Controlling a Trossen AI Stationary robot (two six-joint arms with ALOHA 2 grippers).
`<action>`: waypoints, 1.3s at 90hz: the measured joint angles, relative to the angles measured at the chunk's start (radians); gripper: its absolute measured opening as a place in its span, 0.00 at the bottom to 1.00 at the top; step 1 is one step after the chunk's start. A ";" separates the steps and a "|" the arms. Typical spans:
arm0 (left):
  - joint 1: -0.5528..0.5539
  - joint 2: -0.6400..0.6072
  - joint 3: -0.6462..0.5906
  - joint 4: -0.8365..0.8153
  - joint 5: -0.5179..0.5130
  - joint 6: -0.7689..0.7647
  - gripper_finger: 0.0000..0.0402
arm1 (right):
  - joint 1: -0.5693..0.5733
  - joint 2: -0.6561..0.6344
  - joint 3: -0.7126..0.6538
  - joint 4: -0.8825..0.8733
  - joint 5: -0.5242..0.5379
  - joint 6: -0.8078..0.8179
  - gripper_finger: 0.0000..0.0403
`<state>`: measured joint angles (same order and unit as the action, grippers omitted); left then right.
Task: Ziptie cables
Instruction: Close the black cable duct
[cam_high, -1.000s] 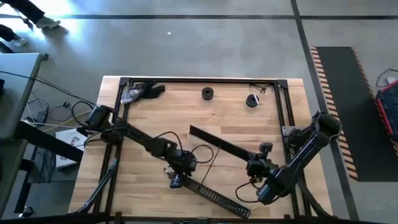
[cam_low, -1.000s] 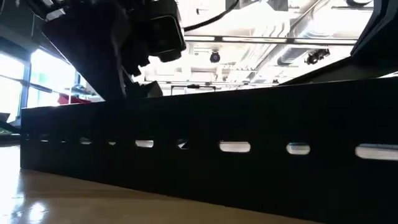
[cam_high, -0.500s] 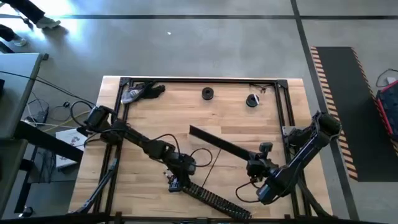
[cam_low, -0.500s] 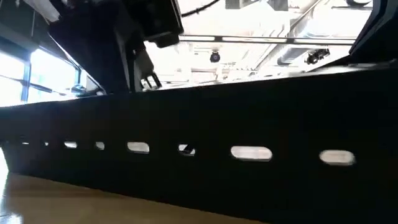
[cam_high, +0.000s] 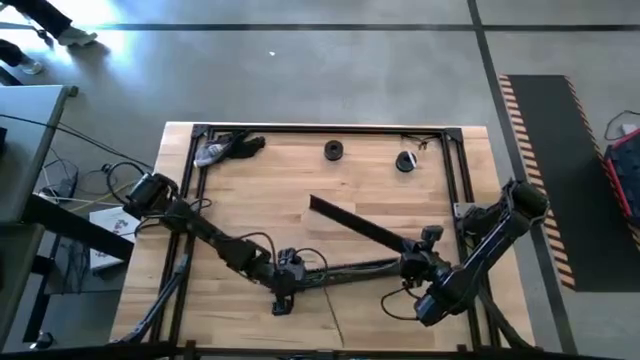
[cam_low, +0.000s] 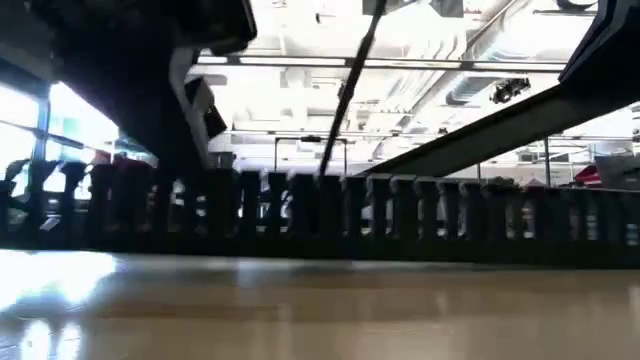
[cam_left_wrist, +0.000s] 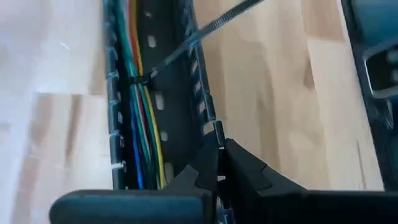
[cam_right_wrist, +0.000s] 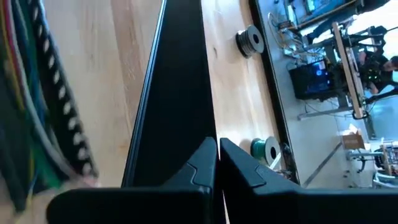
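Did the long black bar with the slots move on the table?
Yes. The slotted channel held by the left gripper swung round: it lay slanting toward the table's near edge, and now runs nearly level, reaching the right gripper.

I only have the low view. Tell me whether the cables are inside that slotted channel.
Observer: Yes. The left wrist view shows the cables lying lengthwise inside the channel.
Operator: Say what the thin dark line rising in front of me is.
Observer: It is the tail of a zip tie that is looped round the cables and sticks out over the channel wall.
Operator: Name what each tool holds.
Observer: The right tool is shut on the black bar, the slanted one in your view. The left tool is shut on the channel wall.
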<state>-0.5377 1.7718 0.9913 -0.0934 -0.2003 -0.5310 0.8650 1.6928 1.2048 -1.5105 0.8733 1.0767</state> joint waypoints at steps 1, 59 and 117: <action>-0.002 0.000 0.000 0.000 -0.011 0.000 0.01 | 0.000 0.000 0.000 0.000 0.002 0.000 0.00; -0.003 -0.121 0.033 -0.012 -0.364 0.139 0.43 | 0.013 0.003 -0.004 0.085 0.134 -0.129 0.00; 0.305 -0.002 0.033 0.181 -0.320 0.741 0.67 | -0.008 0.049 -0.004 0.306 0.164 -0.457 0.00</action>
<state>-0.2326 1.7698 1.0241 0.0872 -0.5204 0.2096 0.8566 1.7416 1.2011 -1.2041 1.0370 0.6201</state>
